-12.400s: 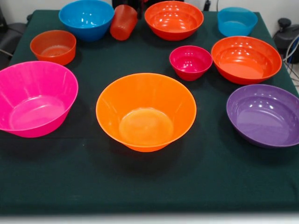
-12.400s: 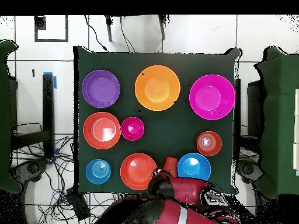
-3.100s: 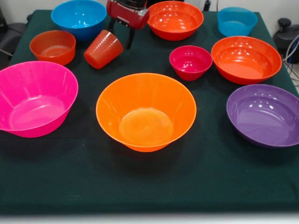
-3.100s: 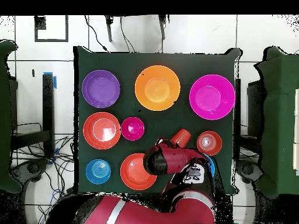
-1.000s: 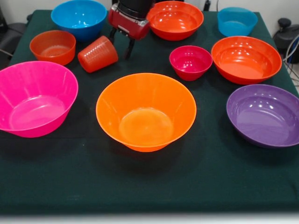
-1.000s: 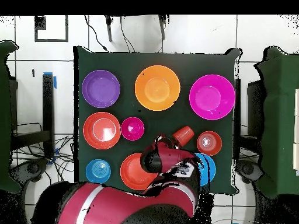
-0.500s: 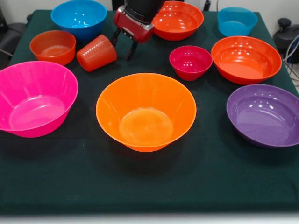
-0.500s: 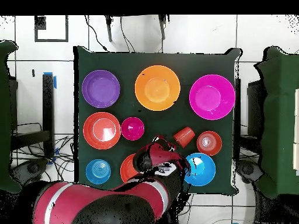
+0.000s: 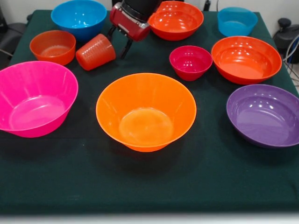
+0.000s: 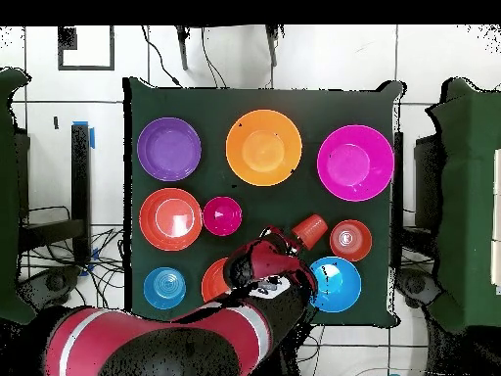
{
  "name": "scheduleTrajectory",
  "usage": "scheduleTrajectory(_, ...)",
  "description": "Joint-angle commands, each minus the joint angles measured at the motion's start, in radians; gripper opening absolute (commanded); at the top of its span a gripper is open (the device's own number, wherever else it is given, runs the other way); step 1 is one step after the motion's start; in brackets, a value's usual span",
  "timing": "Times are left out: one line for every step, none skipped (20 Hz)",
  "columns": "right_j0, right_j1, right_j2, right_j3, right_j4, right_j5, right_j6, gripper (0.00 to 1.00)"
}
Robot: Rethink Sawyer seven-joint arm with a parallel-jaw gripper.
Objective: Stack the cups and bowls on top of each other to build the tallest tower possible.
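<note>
A dark green cloth covers the table, while cables trail over the white tiled floor at its left.

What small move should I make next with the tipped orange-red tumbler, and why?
Probably shift the gripper sideways toward the small orange-red translucent plastic tumbler until the open fingers straddle it, then close. The tumbler lies on its side beside the gripper, not between the fingers, close to the squat small orange bowl, and nothing is stacked yet.
</note>
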Motion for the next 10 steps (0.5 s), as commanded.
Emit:
scheduleTrajectory(0.027, 0.009, 0.022, -0.071, 0.067, -0.024, 0.119, 1.00)
scheduleTrajectory(0.032, 0.012, 0.014, -0.066, 0.073, -0.050, 0.128, 1.00)
scheduleTrajectory(0.035, 0.014, 0.012, -0.063, 0.078, -0.052, 0.132, 1.00)
scheduleTrajectory(0.037, 0.016, 0.013, -0.057, 0.087, -0.065, 0.142, 1.00)
scheduleTrajectory(0.038, 0.020, 0.014, -0.055, 0.093, -0.076, 0.149, 1.00)
scheduleTrajectory(0.051, 0.035, 0.003, -0.052, 0.109, -0.117, 0.160, 1.00)
scheduleTrajectory(0.054, 0.041, 0.003, -0.050, 0.119, -0.130, 0.166, 1.00)
scheduleTrajectory(0.062, 0.048, -0.001, -0.047, 0.133, -0.146, 0.173, 1.00)
scheduleTrajectory(0.063, 0.051, -0.001, -0.046, 0.140, -0.155, 0.176, 1.00)
scheduleTrajectory(0.065, 0.056, 0.000, -0.047, 0.150, -0.157, 0.174, 1.00)
